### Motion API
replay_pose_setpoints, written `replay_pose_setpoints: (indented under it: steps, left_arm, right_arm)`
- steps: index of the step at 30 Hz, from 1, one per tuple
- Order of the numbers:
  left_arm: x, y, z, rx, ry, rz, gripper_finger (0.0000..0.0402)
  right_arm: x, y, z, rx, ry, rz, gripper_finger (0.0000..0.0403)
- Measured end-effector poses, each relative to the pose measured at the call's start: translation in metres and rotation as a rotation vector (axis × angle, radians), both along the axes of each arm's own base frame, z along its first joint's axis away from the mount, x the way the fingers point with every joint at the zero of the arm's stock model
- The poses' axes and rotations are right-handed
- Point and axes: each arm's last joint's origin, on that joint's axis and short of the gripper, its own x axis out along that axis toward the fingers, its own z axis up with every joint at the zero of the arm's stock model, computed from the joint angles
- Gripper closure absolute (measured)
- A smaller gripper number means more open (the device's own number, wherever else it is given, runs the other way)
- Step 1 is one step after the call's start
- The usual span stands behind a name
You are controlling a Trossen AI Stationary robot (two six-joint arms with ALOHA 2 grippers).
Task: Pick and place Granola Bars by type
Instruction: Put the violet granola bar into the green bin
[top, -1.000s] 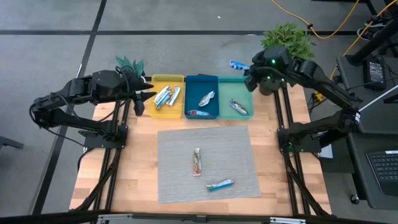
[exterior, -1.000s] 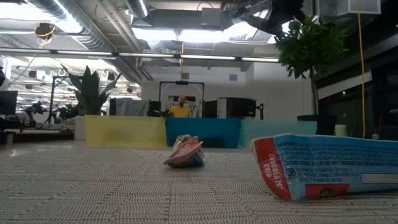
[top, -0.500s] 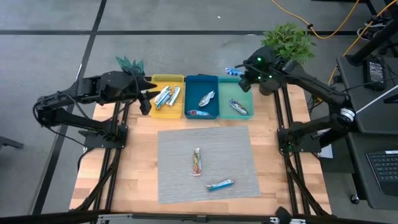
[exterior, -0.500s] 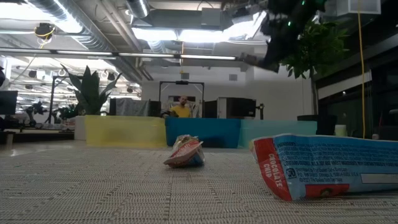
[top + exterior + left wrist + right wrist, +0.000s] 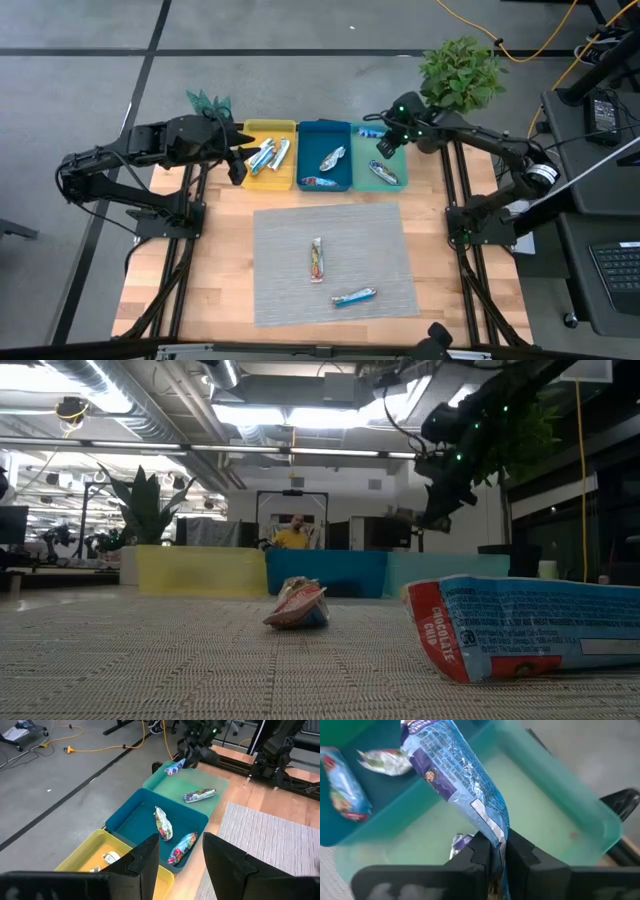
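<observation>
- I'm holding the right gripper (image 5: 381,140) above the teal tray (image 5: 361,170), its fingers (image 5: 479,854) pinching a blue bar (image 5: 457,772) by one end.
- The left gripper (image 5: 236,163) is hovering beside the yellow tray (image 5: 249,181), fingers (image 5: 148,861) partly apart, gripping nothing.
- One bar (image 5: 383,172) is lying in the teal tray, two in the blue tray (image 5: 309,151).
- Two more bars (image 5: 354,297) are lying on the grey mat (image 5: 290,250) on the worktop (image 5: 215,250).

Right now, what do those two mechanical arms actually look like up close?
Both arms are dark, nearly black, built of jointed segments with black cables along them. The left gripper ends in two flat, dark, blocky fingers. The right gripper has the same dark fingers, and small green lights glow on the right arm's wrist.
</observation>
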Motion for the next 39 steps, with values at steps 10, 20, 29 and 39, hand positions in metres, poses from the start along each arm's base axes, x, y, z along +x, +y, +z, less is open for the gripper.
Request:
replay_pose_setpoints:
  steps: [10,20,29,39]
  left_arm:
    - [0.000,0.000,0.000,-0.010,-0.007,0.008,0.0258]
    - [0.000,0.000,0.000,-0.022,-0.014,0.014,0.0258]
    - [0.000,0.000,0.000,-0.022,-0.014,0.016,0.0258]
    - [0.001,0.000,-0.001,-0.024,-0.011,0.018,0.0258]
  right_arm:
    - [0.004,-0.010,-0.039,0.074,0.073,-0.016,0.0358]
    - [-0.004,-0.027,-0.065,0.145,0.133,-0.075,0.0358]
    - [-0.007,-0.033,-0.077,0.212,0.129,-0.073,0.0357]
    - [-0.007,-0.034,-0.081,0.222,0.125,-0.055,0.0345]
